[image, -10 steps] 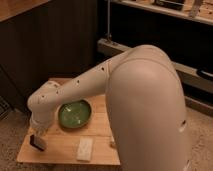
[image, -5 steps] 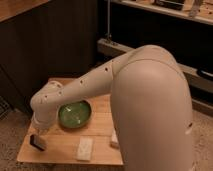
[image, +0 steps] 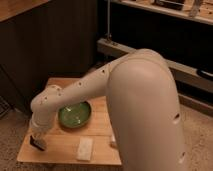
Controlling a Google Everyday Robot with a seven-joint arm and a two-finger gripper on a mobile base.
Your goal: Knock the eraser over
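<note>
Small pale wooden table (image: 100,140) carries a green round bowl (image: 75,114). Left of it, my gripper (image: 37,134) meets the dark eraser (image: 38,145); grip state unclear. I'd judge a sideways nudge comes next.

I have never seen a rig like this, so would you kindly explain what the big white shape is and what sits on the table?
The large white shape is a robot arm, seen from a single camera looking down along it. It reaches to the near left corner of a small wooden table. At its tip is the gripper, low beside a small dark eraser, which it is meant to knock over. A green bowl and a pale flat block also lie on the table.
</note>
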